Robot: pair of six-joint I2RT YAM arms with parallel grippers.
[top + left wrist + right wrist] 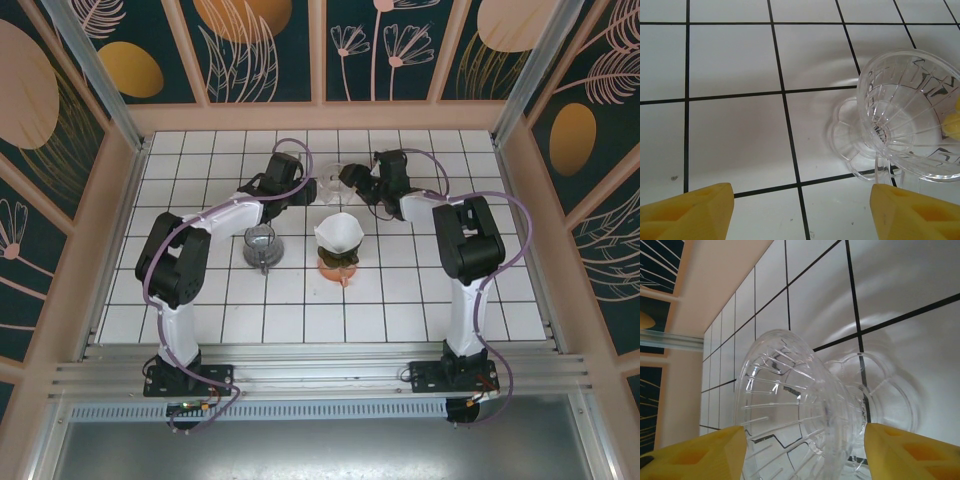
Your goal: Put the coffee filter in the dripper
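Left tool (801, 202) hangs released, yellow fingers (690, 210) spread over bare bench (735, 140). Right tool (804, 435) straddles the clear glass dripper (790, 405); gripping or not, I cannot tell. A lopsided squeeze could skid or topple that slick glass. The dripper is empty; the white coffee filter (338, 232) sits apart, nearer the arm bases, on an orange stand (338, 268).

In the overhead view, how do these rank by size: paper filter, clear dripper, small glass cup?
1. paper filter, largest.
2. clear dripper and small glass cup: about alike, and the dripper's outline is faint, so unranked.
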